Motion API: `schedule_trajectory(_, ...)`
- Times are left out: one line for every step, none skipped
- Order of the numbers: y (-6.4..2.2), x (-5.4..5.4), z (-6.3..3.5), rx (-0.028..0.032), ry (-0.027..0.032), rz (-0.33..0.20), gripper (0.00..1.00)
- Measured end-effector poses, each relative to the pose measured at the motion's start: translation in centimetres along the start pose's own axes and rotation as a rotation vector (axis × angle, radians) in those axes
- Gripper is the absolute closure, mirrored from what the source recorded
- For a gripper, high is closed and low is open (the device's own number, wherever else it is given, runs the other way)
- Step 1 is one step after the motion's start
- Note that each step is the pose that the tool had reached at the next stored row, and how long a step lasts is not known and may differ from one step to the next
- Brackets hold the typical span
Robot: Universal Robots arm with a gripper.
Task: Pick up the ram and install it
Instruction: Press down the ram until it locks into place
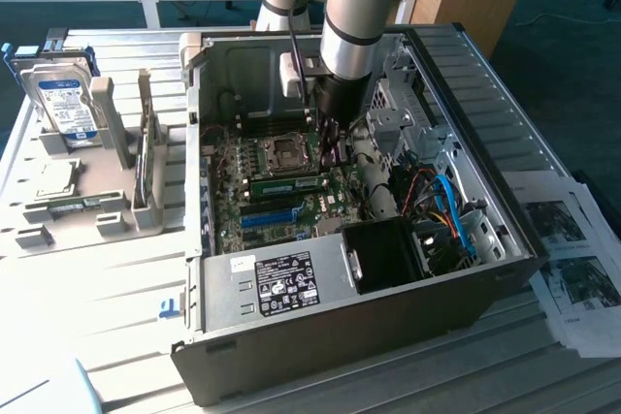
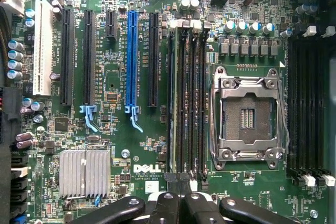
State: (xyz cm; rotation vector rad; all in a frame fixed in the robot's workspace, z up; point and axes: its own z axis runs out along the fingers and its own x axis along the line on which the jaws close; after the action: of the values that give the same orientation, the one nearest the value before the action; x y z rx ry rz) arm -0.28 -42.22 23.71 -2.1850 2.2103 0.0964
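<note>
The ram (image 1: 286,184), a long green stick with a pale label, stands on edge in a slot of the motherboard (image 1: 243,157) inside the open computer case. In the wrist view the ram (image 2: 170,103) appears edge-on in the outermost of several black slots beside the processor socket (image 2: 247,114). My gripper (image 1: 327,154) hangs just above the ram's end nearest the exterior view's right. Its fingers (image 2: 197,205) are shut, and nothing shows between them.
The case's walls (image 1: 485,143) and a black drive cage (image 1: 388,254) with cables hem in the board. At the exterior view's left, a grey holder (image 1: 107,181) carries a silver hard drive (image 1: 63,104) and a narrow green strip (image 1: 68,206). Papers (image 1: 572,259) lie at the right.
</note>
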Motion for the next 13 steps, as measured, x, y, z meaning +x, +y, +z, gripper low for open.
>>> schedule_trajectory(0.00,0.0,0.00,0.0000,-0.0001,0.000,0.90)
schedule_trajectory(0.00,0.0,0.00,0.0000,0.0000,0.000,0.90)
schedule_trajectory(0.00,0.0,0.00,0.0000,-0.0001,0.000,0.90)
schedule_trajectory(0.00,0.0,0.00,0.0000,0.0000,0.000,0.90)
schedule_trajectory(0.02,0.0,0.00,0.0001,0.0000,0.000,0.90)
schedule_trajectory(0.10,0.0,0.00,0.0001,0.0000,0.000,0.90)
schedule_trajectory(0.21,0.0,0.00,0.0000,0.0000,0.000,0.90)
schedule_trajectory(0.37,0.0,0.00,0.0000,0.0001,0.000,0.90)
schedule_trajectory(0.54,0.0,0.01,0.0000,0.0001,0.000,0.90)
schedule_trajectory(0.72,0.0,0.01,0.0000,0.0001,0.000,0.90)
schedule_trajectory(0.90,0.0,0.02,0.0001,-0.0001,0.000,0.90)
schedule_trajectory(1.11,0.0,0.03,0.0000,0.0000,0.000,0.90)
schedule_trajectory(1.32,0.0,0.03,0.0000,0.0000,0.000,0.90)
